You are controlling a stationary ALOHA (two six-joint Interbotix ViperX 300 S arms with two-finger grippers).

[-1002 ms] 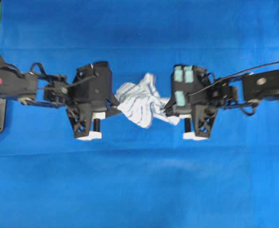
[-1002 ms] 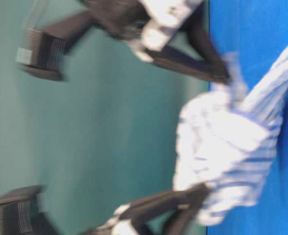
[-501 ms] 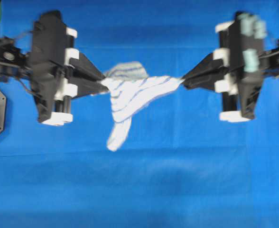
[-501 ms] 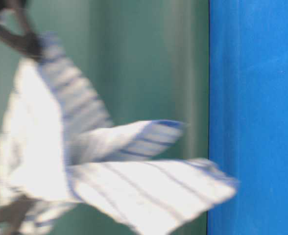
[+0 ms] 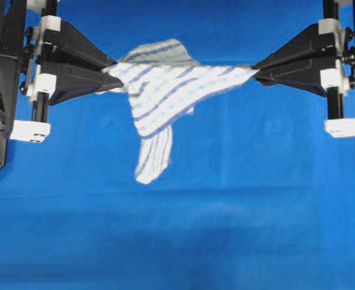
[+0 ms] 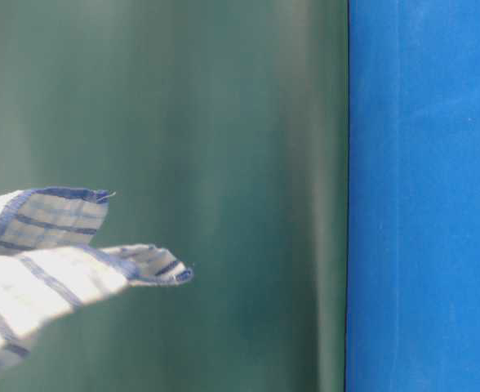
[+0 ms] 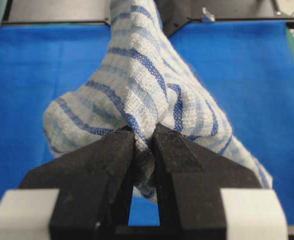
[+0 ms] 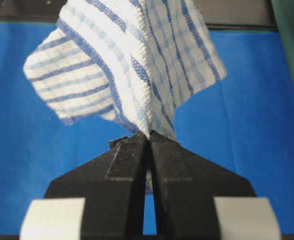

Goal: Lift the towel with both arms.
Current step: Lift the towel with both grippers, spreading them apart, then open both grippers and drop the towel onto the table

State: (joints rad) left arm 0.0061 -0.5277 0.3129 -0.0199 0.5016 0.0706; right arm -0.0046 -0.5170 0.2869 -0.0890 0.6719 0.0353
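The towel (image 5: 165, 96) hangs stretched between both arms, clear above the blue bench (image 5: 226, 229). Left gripper (image 5: 108, 78) fingers clamp one end; right gripper (image 5: 256, 74) fingers clamp the opposite end.

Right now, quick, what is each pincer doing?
Left pincer: closed, holding the towel by one end.
Right pincer: closed, holding the towel's other end.
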